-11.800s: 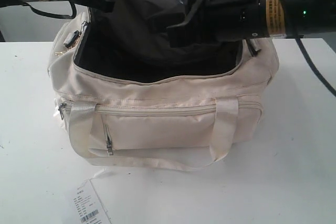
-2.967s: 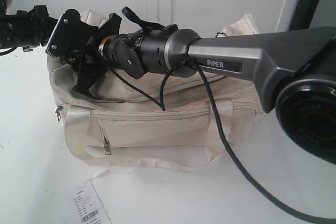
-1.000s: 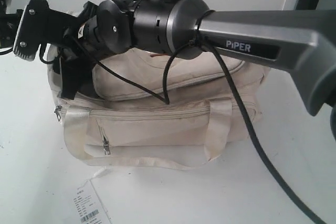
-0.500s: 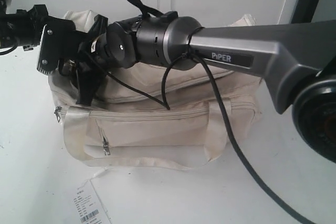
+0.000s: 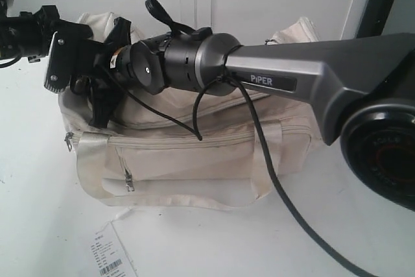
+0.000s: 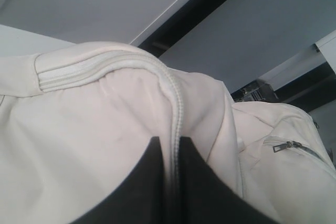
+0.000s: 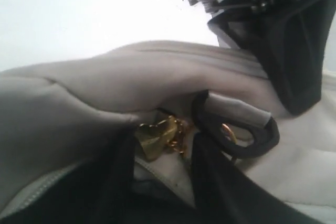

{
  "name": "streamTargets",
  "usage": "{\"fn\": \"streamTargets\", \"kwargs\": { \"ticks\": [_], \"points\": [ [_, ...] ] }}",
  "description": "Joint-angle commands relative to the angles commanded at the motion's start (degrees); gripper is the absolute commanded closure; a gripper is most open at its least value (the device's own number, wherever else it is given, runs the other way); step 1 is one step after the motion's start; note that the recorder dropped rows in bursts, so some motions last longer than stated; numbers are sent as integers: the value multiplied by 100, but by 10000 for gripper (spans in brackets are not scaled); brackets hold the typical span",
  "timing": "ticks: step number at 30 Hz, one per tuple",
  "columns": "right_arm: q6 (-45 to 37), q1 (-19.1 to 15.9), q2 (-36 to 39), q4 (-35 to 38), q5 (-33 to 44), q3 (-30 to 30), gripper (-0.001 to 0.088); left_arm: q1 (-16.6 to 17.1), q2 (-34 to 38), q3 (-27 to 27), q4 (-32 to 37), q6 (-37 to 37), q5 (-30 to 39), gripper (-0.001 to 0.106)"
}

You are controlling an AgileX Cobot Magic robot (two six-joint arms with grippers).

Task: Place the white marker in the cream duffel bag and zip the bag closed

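Half-open, the right gripper (image 7: 163, 148) straddles the gold charm (image 7: 155, 136) — it risks pinching that (not the zip pull (image 7: 236, 114)); left gripper (image 6: 167, 148) clamps the cream duffel bag (image 6: 105, 129) seam.

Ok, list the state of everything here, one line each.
Bag, flap down, on the table.
Top zip, still open; left end hidden.
Front zips, shut.
Left claw, shut on the bag's zip seam.
Right claw, open, either side of the charm.
Tag, flat on the table.
Marker, not in view.

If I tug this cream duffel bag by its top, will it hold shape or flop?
Likely floppy: the bag sags and creases, and its fabric bunches between the left fingers. Its webbing handle droops, so it probably deforms before sliding.
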Motion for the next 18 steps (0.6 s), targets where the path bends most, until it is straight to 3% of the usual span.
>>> {"fn": "streamTargets", "kwargs": {
  "ticks": [2, 5, 6, 18],
  "points": [
    [0, 0, 48, 0, -8, -41, 609, 0, 0, 0, 0, 0, 0, 1053],
    [12, 0, 57, 0, 40, -41, 846, 0, 0, 0, 0, 0, 0, 1053],
    [77, 0, 25, 0, 40, -41, 867, 0, 0, 0, 0, 0, 0, 1053],
    [975, 0, -650, 23, 753, -105, 868, 0, 0, 0, 0, 0, 0, 1053]
  ]
}}
